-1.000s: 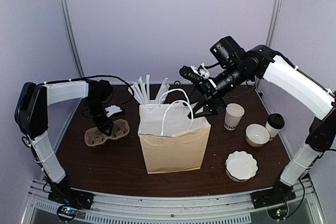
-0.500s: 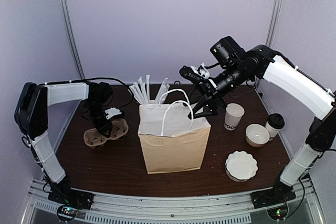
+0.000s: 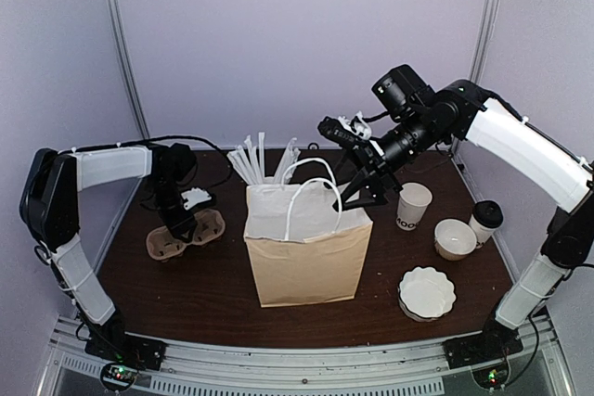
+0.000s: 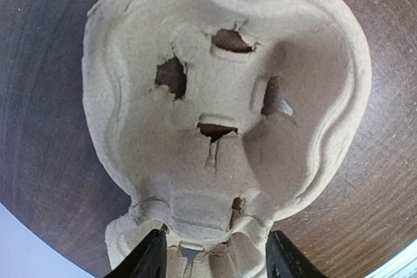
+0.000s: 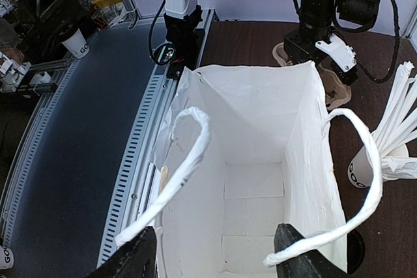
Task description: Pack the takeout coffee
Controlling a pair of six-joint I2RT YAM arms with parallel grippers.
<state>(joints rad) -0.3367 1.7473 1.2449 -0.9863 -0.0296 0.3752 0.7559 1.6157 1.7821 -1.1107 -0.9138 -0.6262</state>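
The takeout coffee (image 3: 484, 219) stands at the right on the counter (image 3: 213, 296), right jaws apart above the paper bag (image 3: 306, 261), left jaws apart astride the cup carrier (image 4: 221, 96).

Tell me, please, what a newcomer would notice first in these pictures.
A brown paper bag stands open at the centre of the table, the right pincer open just above its mouth. At the left, the left pincer straddles a pulp cup carrier; the lidded takeout coffee stands far right.
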